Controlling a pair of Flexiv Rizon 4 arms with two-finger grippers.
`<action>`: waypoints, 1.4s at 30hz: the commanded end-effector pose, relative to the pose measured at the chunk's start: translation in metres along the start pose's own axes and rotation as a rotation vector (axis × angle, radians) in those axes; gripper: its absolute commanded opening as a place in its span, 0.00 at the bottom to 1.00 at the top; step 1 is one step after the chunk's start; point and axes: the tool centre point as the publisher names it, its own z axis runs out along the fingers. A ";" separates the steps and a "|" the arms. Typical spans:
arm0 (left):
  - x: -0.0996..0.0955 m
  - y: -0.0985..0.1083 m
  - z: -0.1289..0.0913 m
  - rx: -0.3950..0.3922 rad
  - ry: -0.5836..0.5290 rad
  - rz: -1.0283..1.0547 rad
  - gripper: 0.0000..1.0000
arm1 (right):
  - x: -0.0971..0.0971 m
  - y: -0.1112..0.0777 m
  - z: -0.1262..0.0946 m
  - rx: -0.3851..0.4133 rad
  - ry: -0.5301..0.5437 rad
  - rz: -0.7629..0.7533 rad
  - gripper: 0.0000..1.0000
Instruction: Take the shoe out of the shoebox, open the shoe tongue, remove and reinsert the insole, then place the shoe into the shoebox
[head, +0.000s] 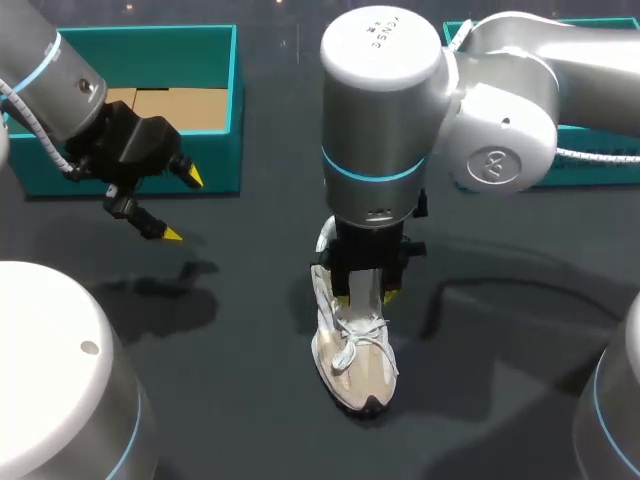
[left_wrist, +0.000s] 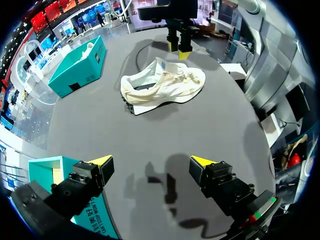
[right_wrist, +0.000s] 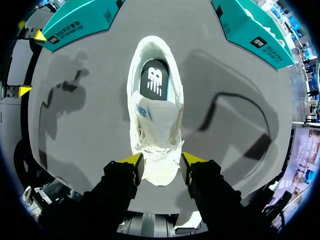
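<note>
Straddling the shoe (right_wrist: 155, 117): right gripper (right_wrist: 162, 160)

Only non-job stuff I'm seeing here is the table (head: 250, 400), a plain dark grey top that's looking smooth and matte. It's carrying a couple of soft shadows: a blotchy shadow (head: 170, 295) is lying toward the near left, and a curved shadow (head: 500, 290) is sweeping out on the right, roughly mid-depth. Both are sitting well apart from each other.

Cream shoe (head: 355, 360), teal shoebox (head: 140, 33)
</note>
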 end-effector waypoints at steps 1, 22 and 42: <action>0.001 0.000 -0.001 -0.003 -0.002 0.000 1.00 | 0.000 -0.004 0.001 -0.007 0.005 -0.003 0.38; 0.001 0.000 -0.001 -0.003 -0.002 0.000 1.00 | 0.023 0.047 0.041 -0.035 0.042 -0.134 0.31; 0.001 0.000 -0.001 -0.003 -0.002 0.000 1.00 | 0.008 0.034 0.015 -0.103 0.011 -0.143 0.34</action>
